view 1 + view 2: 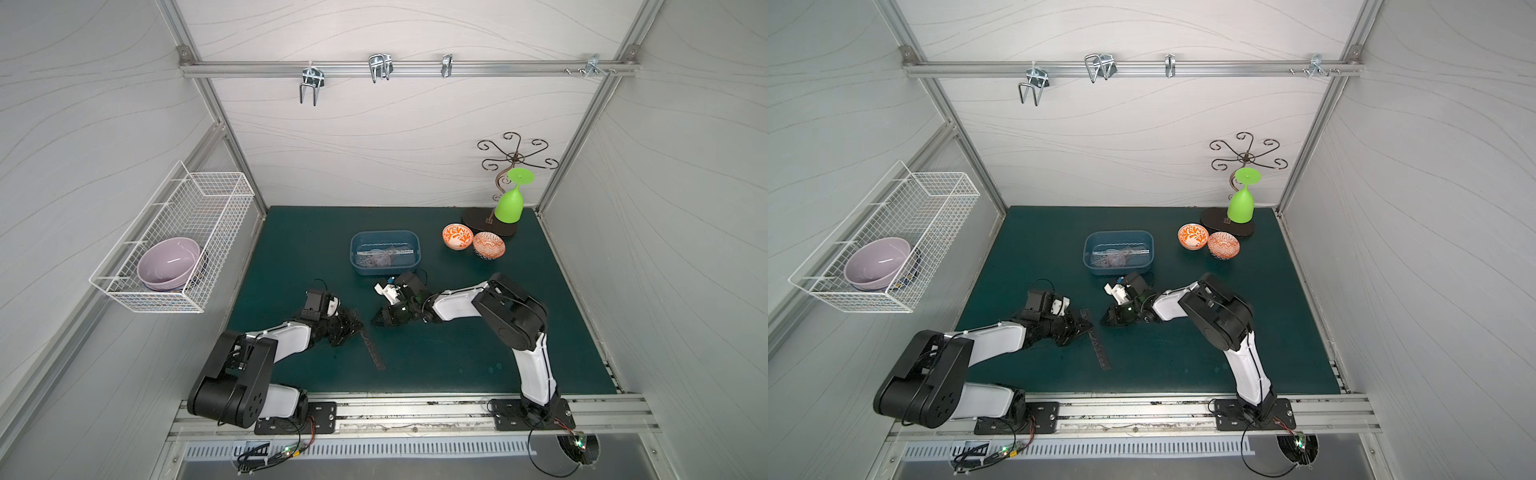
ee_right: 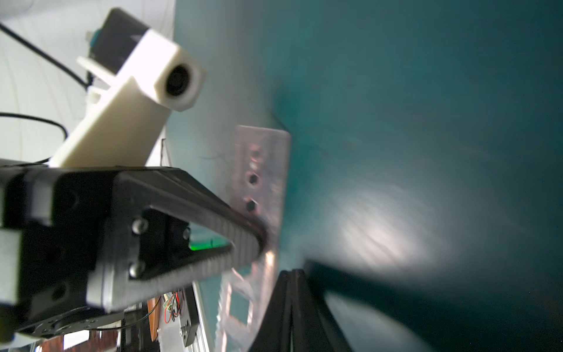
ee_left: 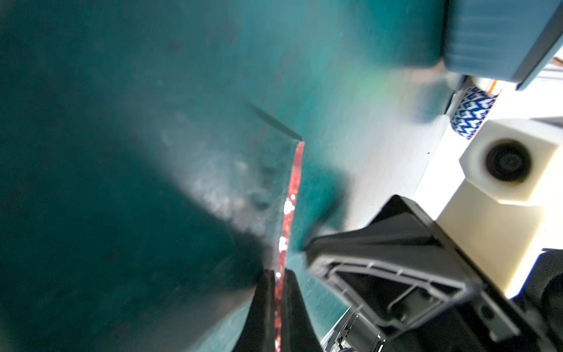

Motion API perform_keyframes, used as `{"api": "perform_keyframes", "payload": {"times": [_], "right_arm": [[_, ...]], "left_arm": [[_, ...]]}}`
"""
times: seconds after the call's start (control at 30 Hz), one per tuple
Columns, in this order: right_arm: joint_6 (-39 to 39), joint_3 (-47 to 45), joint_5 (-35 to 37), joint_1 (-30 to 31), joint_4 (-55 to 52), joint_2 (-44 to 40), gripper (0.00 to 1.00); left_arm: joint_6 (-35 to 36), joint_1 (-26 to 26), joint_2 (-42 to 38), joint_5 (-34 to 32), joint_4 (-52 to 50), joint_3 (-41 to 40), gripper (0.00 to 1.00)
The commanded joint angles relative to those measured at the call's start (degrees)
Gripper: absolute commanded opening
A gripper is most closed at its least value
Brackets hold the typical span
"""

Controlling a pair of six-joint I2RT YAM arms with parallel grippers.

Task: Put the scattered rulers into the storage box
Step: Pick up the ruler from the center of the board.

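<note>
Left gripper: the left gripper [image 1: 356, 325] is pinching the long, see-through grey plastic stencil ruler [image 1: 371, 347] near its far end. In the left wrist view its two black fingers [image 3: 263, 311] squeeze the thin edge of the ruler.
Right gripper: the right gripper [image 1: 375, 319] has its fingers pressed together with nothing between them. Its tip points at the left gripper and is just beside the stencil ruler.
Stencil ruler: it is on the front middle part of the dark green mat [image 1: 457, 353], between the two arms and apart from the storage box. The right wrist view shows little cut-out shapes in it [image 2: 259, 183]. I cannot tell if its near end rests on the mat.
Storage box: the shallow blue-grey plastic storage box [image 1: 384, 233] with round corners sits in the middle of the mat, behind the grippers.
In the box: other see-through rulers [image 1: 380, 257] lie flat inside. Both top views show them.
Back corner: two small orange patterned bowls [image 1: 457, 236] touch each other. They are near a green plastic goblet [image 1: 510, 205] that is upside down on a dark curly metal stand [image 1: 515, 157].
Side wall: a white wire basket [image 1: 183, 208] holds a light purple bowl [image 1: 168, 262].
</note>
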Motion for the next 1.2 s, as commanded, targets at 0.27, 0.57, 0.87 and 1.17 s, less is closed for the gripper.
{"api": "perform_keyframes", "payload": {"times": [0.27,0.57,0.87,1.17], "right_arm": [[-8.72,0.96,-14.74,-11.86,-15.95,-22.18,0.41],[-2.87,2.95,-28.83,-14.51,-11.22,-22.90,0.67],[5.43,4.88,-29.82,-13.78,-7.42,-16.51,0.67],[15.02,7.15,-31.50,-12.79,3.30,-11.22,0.54]], "left_arm": [[11.65,-0.42,-7.04,18.27,-18.63,15.78,0.00],[9.00,-0.79,-4.56,32.29,-6.36,17.66,0.00],[5.78,-1.74,-4.65,33.39,4.37,16.89,0.00],[4.58,-2.00,-4.89,34.15,8.09,15.99,0.00]]}}
